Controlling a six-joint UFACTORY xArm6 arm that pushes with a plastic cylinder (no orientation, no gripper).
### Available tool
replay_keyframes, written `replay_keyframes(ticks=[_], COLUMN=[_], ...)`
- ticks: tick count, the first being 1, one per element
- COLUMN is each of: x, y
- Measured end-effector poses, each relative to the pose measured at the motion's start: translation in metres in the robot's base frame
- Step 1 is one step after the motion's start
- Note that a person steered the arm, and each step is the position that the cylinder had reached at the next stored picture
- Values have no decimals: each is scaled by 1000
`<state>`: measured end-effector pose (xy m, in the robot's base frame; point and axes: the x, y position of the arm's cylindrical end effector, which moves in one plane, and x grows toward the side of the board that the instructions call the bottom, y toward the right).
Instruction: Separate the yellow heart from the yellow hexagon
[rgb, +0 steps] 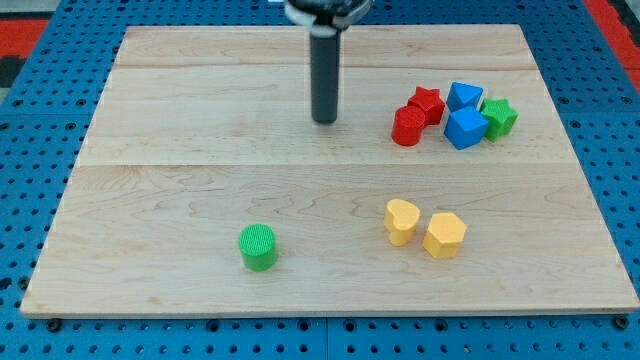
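Resting on the wooden board (200, 100), my tip (325, 121) holds nothing and touches no block. The yellow heart (401, 221) lies well below it toward the view's bottom right, just beside the yellow hexagon (444, 235) on its right.

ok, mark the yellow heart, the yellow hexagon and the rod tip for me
yellow heart (402, 221): camera view, middle of its top face.
yellow hexagon (445, 234): camera view, middle of its top face, just right of the heart.
my tip (325, 120): camera view, rod's very lower end, above-left of both.
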<state>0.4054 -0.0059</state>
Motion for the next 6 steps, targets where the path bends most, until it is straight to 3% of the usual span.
replay_keyframes(ticks=[1,2,3,4,6], x=[71,72,134,204,127], y=[60,185,228,203,78])
